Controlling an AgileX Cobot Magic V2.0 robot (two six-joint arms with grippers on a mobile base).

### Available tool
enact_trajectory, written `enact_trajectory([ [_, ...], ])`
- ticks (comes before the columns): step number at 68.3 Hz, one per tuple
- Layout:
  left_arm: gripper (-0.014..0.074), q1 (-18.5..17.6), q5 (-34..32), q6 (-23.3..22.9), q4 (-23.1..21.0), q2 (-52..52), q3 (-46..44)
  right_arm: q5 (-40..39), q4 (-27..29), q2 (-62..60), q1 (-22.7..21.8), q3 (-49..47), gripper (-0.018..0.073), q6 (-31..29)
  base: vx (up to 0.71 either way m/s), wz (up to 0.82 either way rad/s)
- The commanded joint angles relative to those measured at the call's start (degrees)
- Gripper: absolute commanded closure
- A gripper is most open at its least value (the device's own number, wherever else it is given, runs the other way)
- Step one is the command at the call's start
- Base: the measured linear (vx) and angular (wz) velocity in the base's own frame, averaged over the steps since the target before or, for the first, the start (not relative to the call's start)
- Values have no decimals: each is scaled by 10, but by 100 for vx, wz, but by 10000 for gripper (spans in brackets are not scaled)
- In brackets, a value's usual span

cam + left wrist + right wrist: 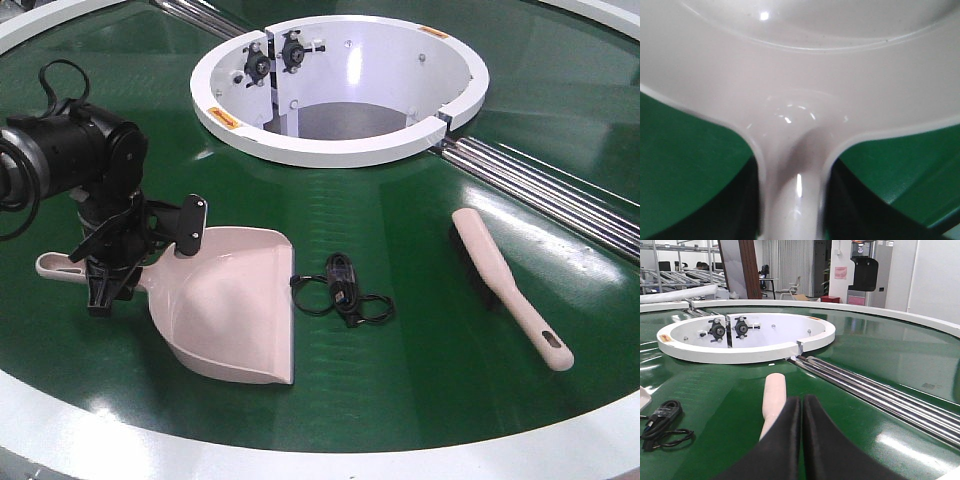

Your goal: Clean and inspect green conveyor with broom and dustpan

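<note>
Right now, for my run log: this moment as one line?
left claw: astride dustpan handle, grip unclear | right claw: shut, empty, broom ahead | black cable: on green conveyor between dustpan and broom

Front view overlooks the green conveyor (pixel 400 250); left wrist sits close on the dustpan (pixel 800 75), right wrist low.

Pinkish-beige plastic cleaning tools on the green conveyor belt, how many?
2: wide scoop-shaped dustpan on the left, narrow black-bristled broom on the right. None seems hidden.
</note>
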Motion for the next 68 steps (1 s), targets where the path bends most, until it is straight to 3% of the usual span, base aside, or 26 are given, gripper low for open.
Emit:
enact_trajectory([
  [1,603,-2,5,-4,11,-28,-17,-41,-6,-6,-3,2,568,-3,0,0],
  [19,603,-2,5,-4,11,-28,-17,-111,-2,-6,-3,-5,568,29,0,0],
  [30,603,-2,5,-4,11,-28,-17,-96,10,57,-3,-78,568,40,0,0],
  [41,603,-2,5,-4,11,-28,-17,-36,11,208,-3,-205,568,40,0,0],
  [52,603,-2,5,-4,11,-28,-17,82,11,350,-3,-319,568,40,0,0],
  [60,603,-2,5,-4,11,-28,-17,154,24,420,-3,-365,568,40,0,0],
  [68,603,-2,5,-4,11,-28,-17,159,71,466,-3,-369,568,57,0,0],
])
